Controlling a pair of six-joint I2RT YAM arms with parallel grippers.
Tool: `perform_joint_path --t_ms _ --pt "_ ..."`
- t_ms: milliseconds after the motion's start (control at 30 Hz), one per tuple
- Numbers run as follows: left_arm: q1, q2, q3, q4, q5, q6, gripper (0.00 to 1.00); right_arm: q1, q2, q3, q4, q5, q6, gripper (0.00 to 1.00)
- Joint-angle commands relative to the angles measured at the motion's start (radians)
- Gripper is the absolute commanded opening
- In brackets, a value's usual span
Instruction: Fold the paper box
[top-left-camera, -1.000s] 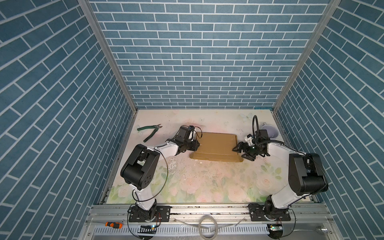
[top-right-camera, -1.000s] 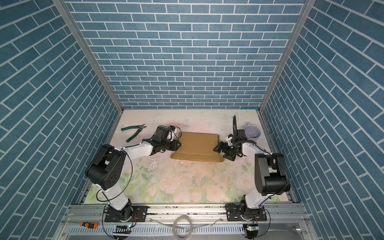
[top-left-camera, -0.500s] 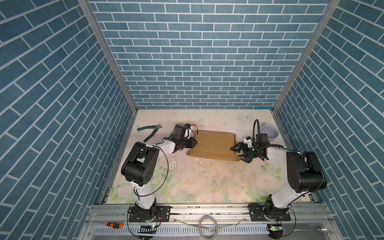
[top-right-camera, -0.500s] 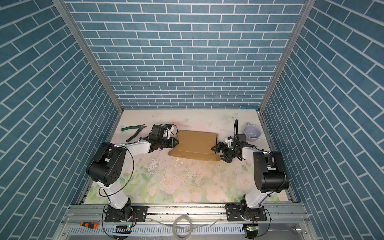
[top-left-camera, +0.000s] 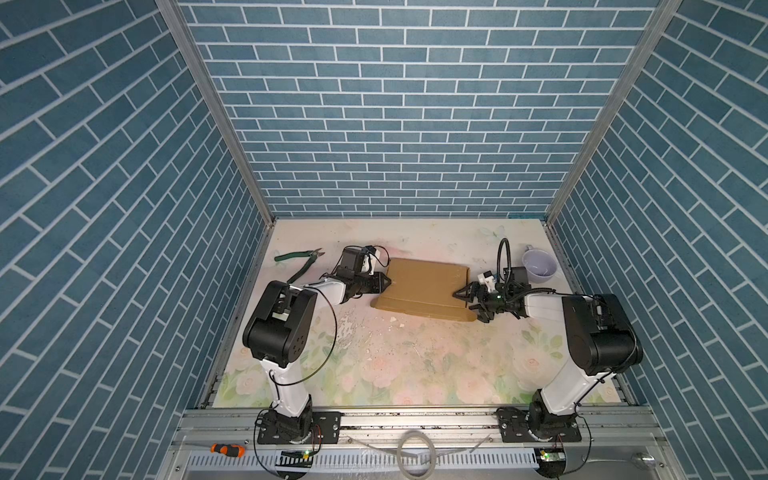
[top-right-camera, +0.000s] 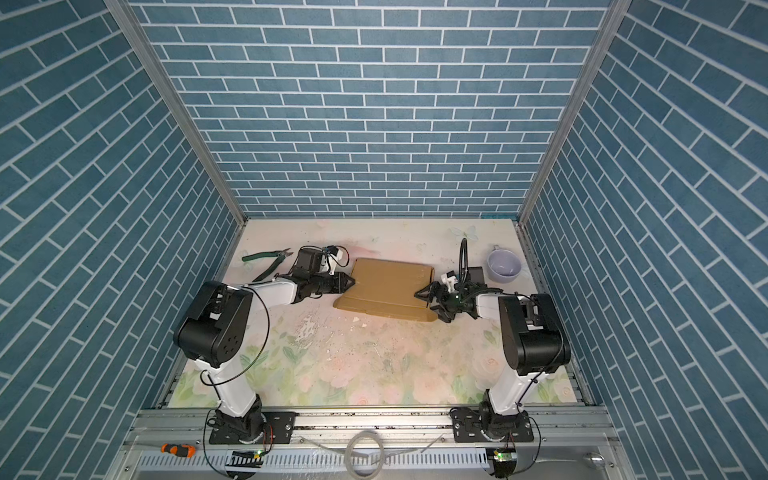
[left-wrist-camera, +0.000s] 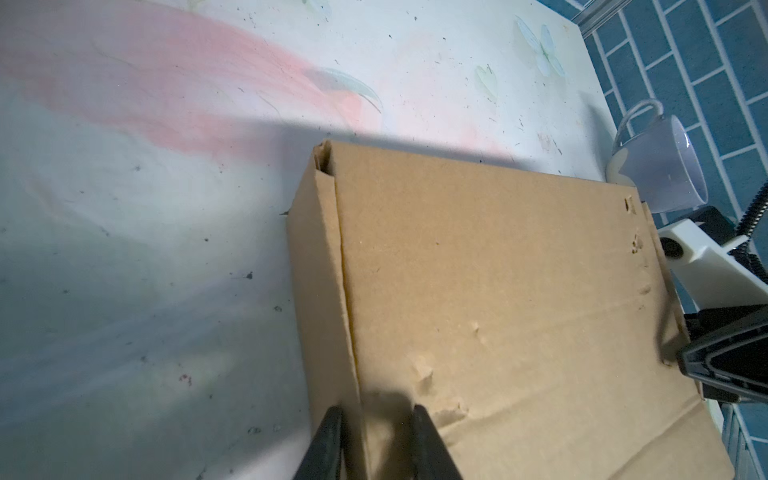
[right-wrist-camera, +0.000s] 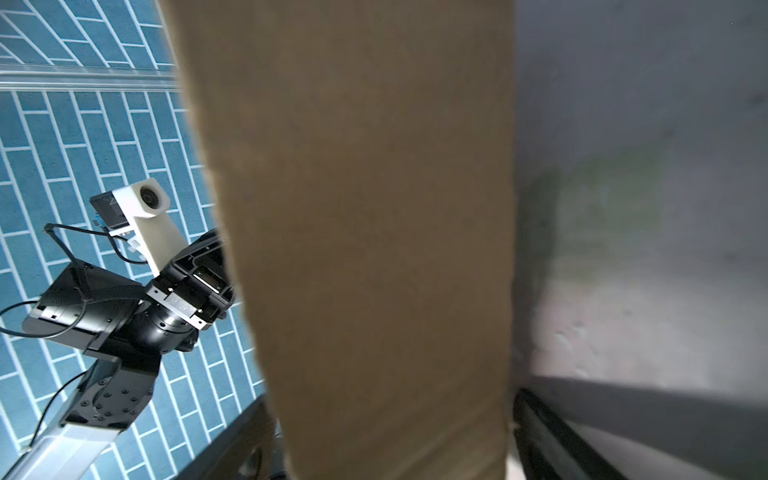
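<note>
Looks like the closing step on the paper box (top-left-camera: 424, 286), flat and nearly shut near the cup (top-left-camera: 539, 266), with left gripper (top-left-camera: 388, 281) narrow-jawed astride its far-from-cup edge and right gripper (top-left-camera: 468, 306) wide-jawed around its cup-side end; next calls for pressing it fully shut.

Blue brick walls (top-left-camera: 415, 124) enclose a floral (rather scuffed) tabletop (top-left-camera: 415, 365).

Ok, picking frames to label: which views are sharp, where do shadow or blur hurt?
Both top views: sharp, evenly lit, box clear. Left wrist view: box fairly crisp, dark shadow over the table beside it. Right wrist view: box close, soft, dim; table beside it blurred.
</note>
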Motion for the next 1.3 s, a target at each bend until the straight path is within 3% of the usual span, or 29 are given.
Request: perform_joint_path --t_ms 0,167,333,667,867,967,1100,1267 --pt "0.02 0.114 -0.083 -0.265 -0.141 0.001 0.27 0.03 0.028 0.004 0.074 0.013 0.095 0.84" --pt "0.019 0.059 -0.109 -0.194 -0.115 -0.01 0.29 0.034 0.028 -0.046 0.271 0.008 0.257 0.7" --pt "0.014 -0.075 -0.128 -0.118 -0.103 -0.021 0.4 0.034 0.031 -0.081 0.402 0.002 0.379 0.61" --pt "0.007 -0.347 -0.124 -0.118 -0.192 0.032 0.57 0.033 -0.016 -0.086 0.428 -0.018 0.436 0.55" --pt "-0.101 -0.61 -0.109 -0.197 -0.413 0.328 0.65 0.03 -0.072 -0.108 0.48 -0.029 0.557 0.51" --pt "-0.239 -0.7 -0.116 -0.218 -0.5 0.584 0.76 0.03 -0.125 -0.114 0.456 -0.031 0.593 0.5" --pt "-0.431 -0.719 -0.084 -0.331 -0.601 0.857 0.83 0.031 -0.21 -0.109 0.357 -0.03 0.603 0.49" --pt "-0.57 -0.691 -0.022 -0.484 -0.735 1.005 0.86 0.031 -0.297 -0.096 0.252 -0.035 0.604 0.49"
